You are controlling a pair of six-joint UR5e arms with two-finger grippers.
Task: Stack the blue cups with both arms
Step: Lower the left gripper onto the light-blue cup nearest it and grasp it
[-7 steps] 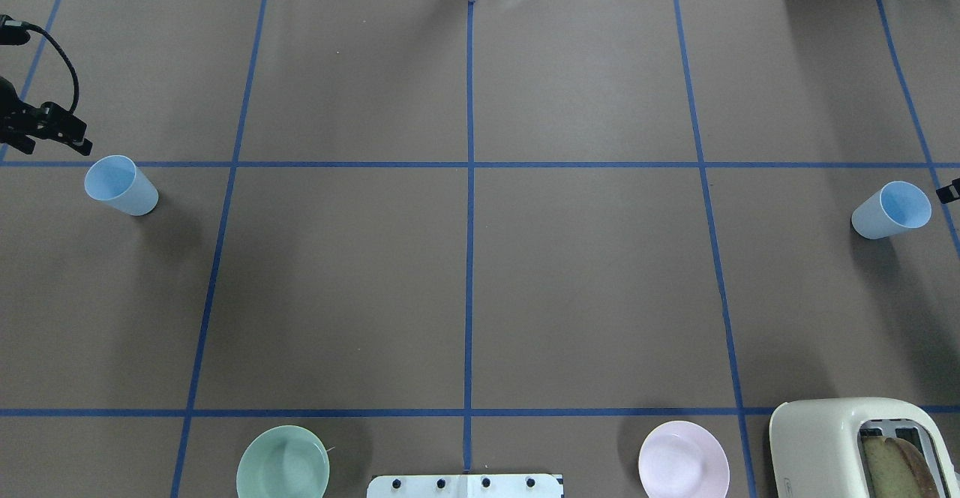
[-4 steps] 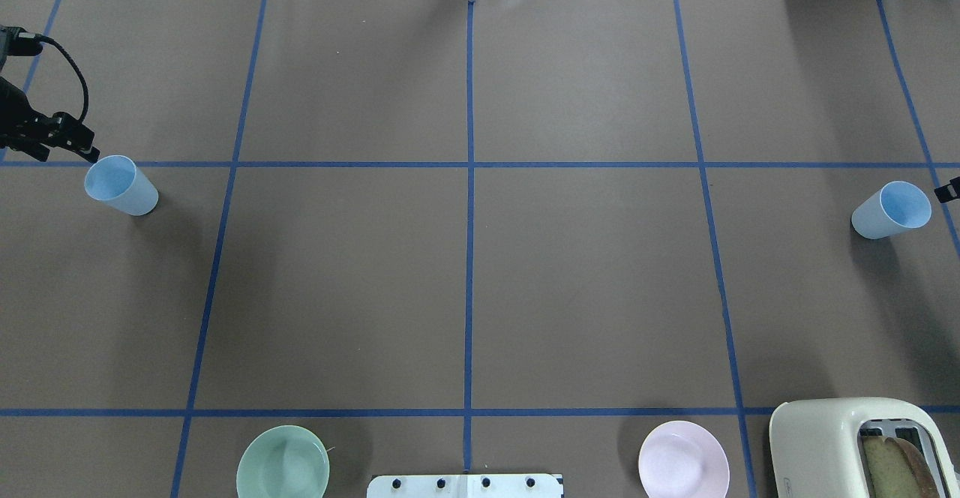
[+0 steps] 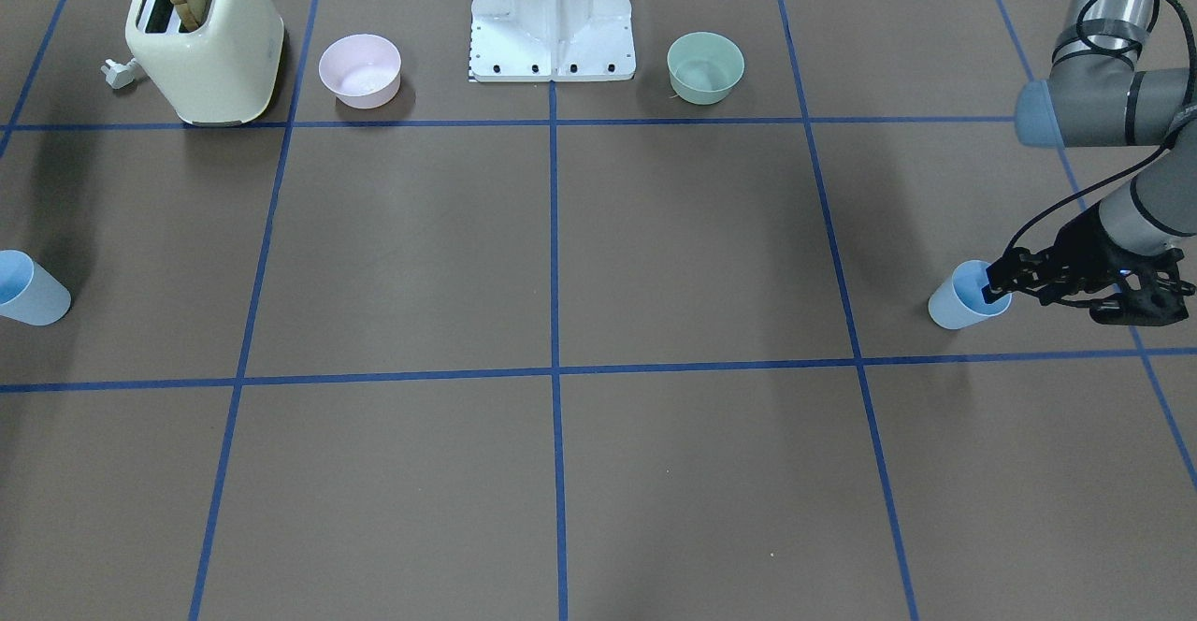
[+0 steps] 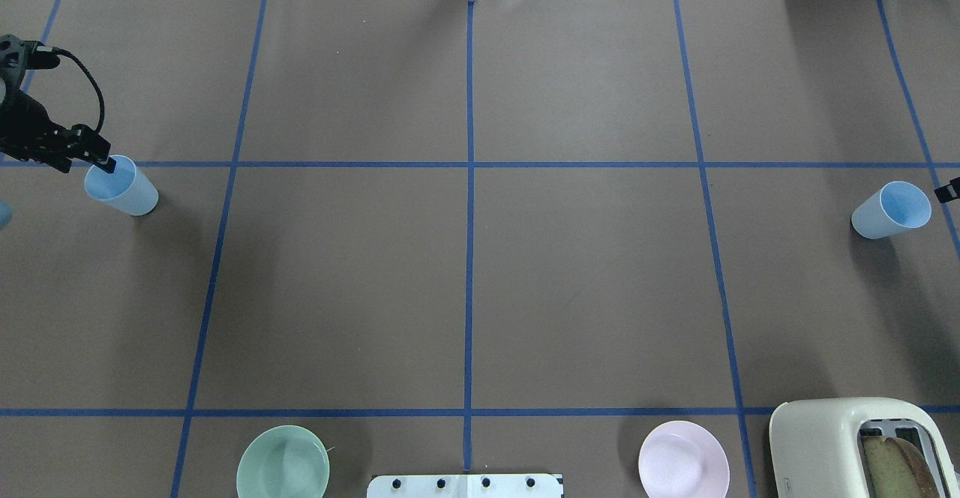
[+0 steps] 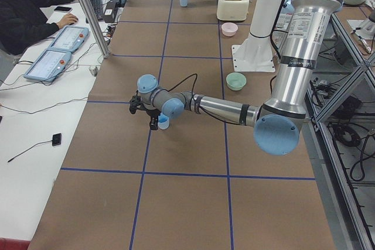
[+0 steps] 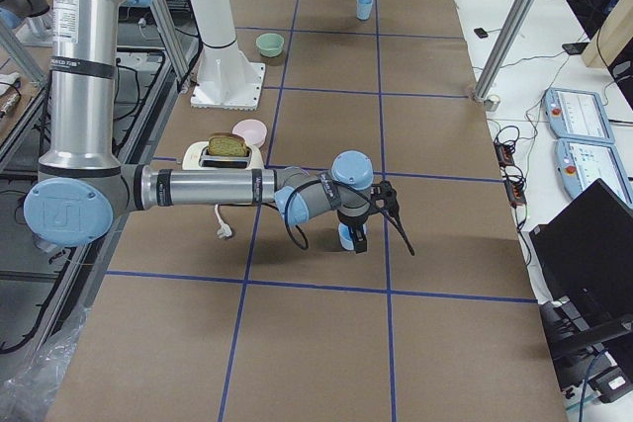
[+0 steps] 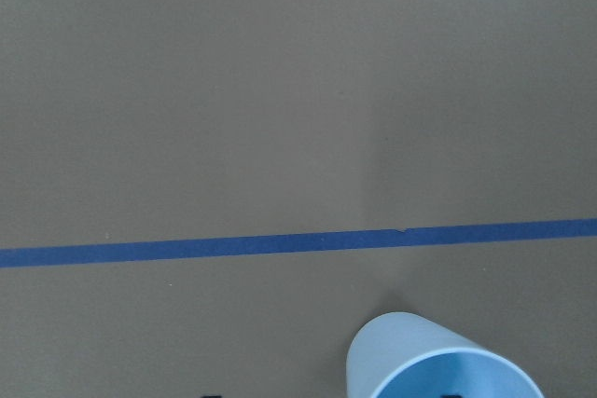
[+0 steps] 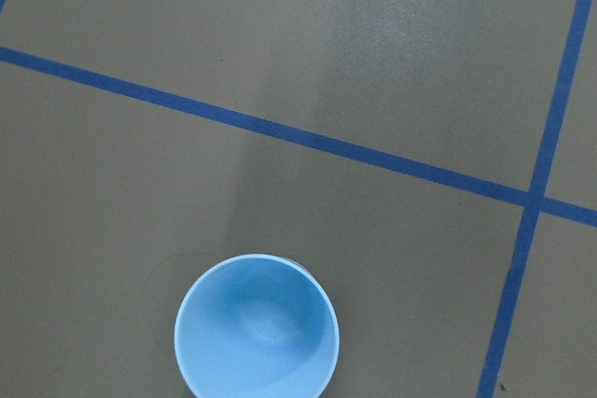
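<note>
Two pale-blue cups stand upright on the brown table. The left cup (image 4: 122, 186) also shows in the front view (image 3: 959, 301) and in the left wrist view (image 7: 438, 370). My left gripper (image 4: 101, 160) is open at this cup's rim, with one finger inside the cup and the other outside it (image 3: 999, 286). The right cup (image 4: 891, 210) stands near the table's right edge and fills the bottom of the right wrist view (image 8: 256, 328). A tip of my right gripper (image 4: 949, 191) shows just beyond that cup. It is wide open.
A cream toaster (image 4: 840, 445) holding bread stands at the near right. A pink bowl (image 4: 683, 459) and a green bowl (image 4: 283, 463) flank the white base stand (image 3: 552, 13). Blue tape lines grid the table. An operator sits by the far side in the left exterior view (image 5: 29, 10).
My left gripper has moved right and down to the left cup, and one finger now dips inside its rim. The right gripper tip and both cups have not moved.
</note>
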